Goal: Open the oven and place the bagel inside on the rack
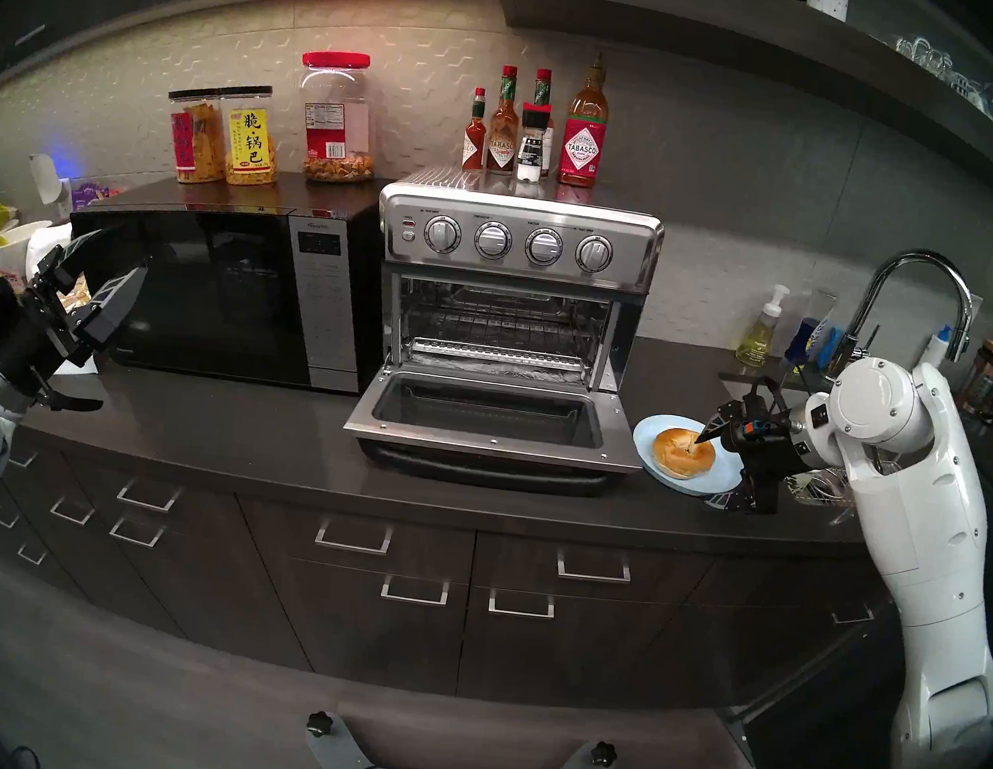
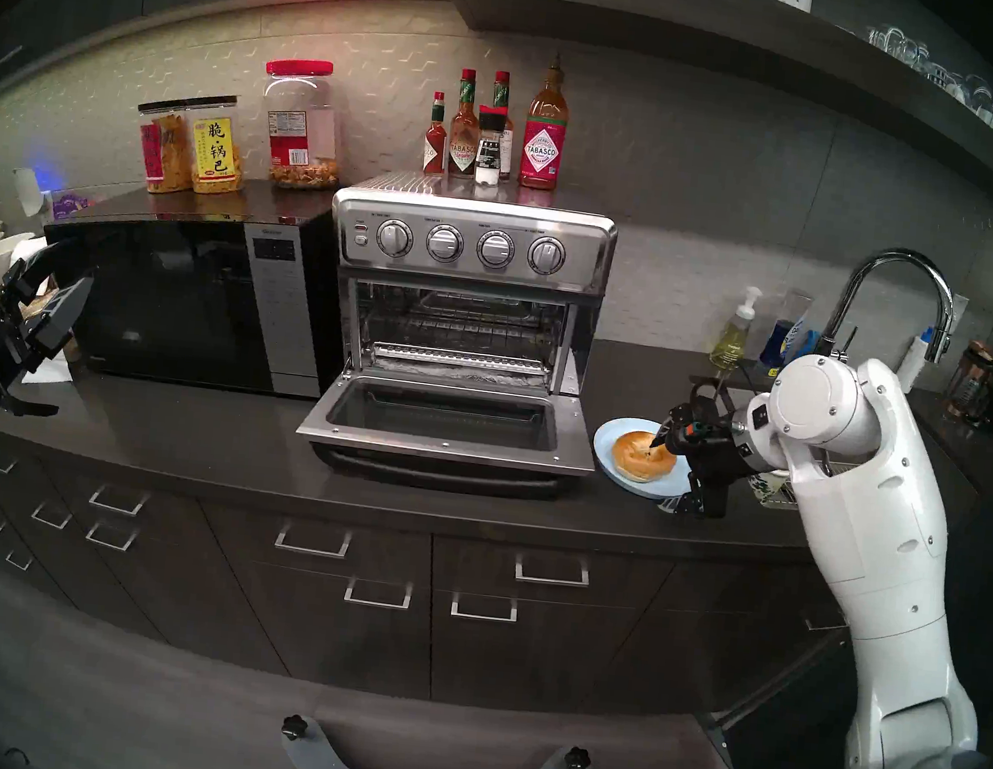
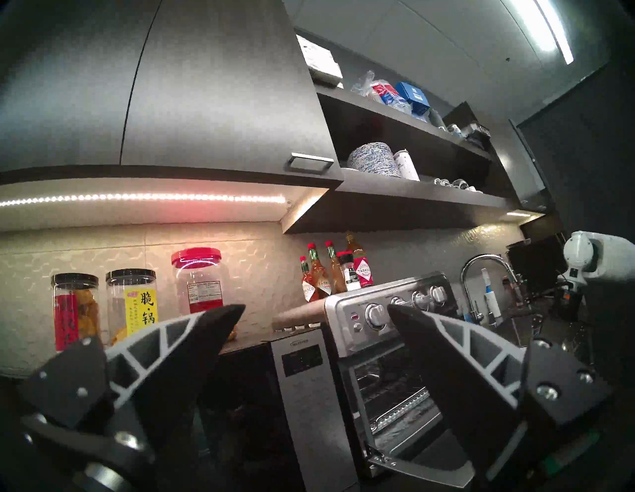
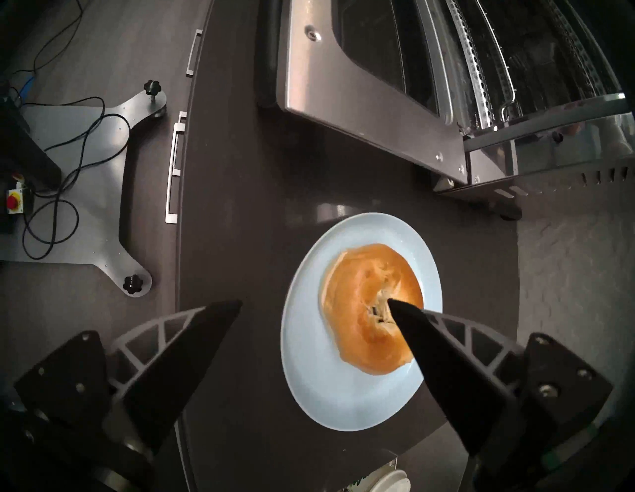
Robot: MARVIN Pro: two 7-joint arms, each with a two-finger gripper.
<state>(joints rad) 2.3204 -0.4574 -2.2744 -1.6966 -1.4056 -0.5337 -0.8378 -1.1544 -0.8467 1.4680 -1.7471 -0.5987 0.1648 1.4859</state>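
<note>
The steel oven point(image 1: 518, 244) stands at mid-counter with its glass door point(image 1: 497, 417) dropped flat and open. The wire rack point(image 1: 500, 354) sits inside, bare. The golden bagel point(image 1: 678, 453) lies on a light blue plate point(image 1: 650, 432) just right of the door. My right gripper point(image 1: 706, 472) is open just above the plate. In the right wrist view point(image 4: 315, 301) one fingertip point(image 4: 405, 312) is over the bagel's point(image 4: 364, 309) centre dimple and the other is over the counter's front edge. My left gripper point(image 1: 119, 254) is open and empty, raised in front of the microwave.
A black microwave point(image 1: 219, 287) with snack jars on top stands left of the oven. Sauce bottles point(image 1: 584, 135) stand on the oven's top. A faucet point(image 1: 926, 295), sink and soap bottle point(image 1: 759, 333) are at the right. The open door juts toward the counter's front edge.
</note>
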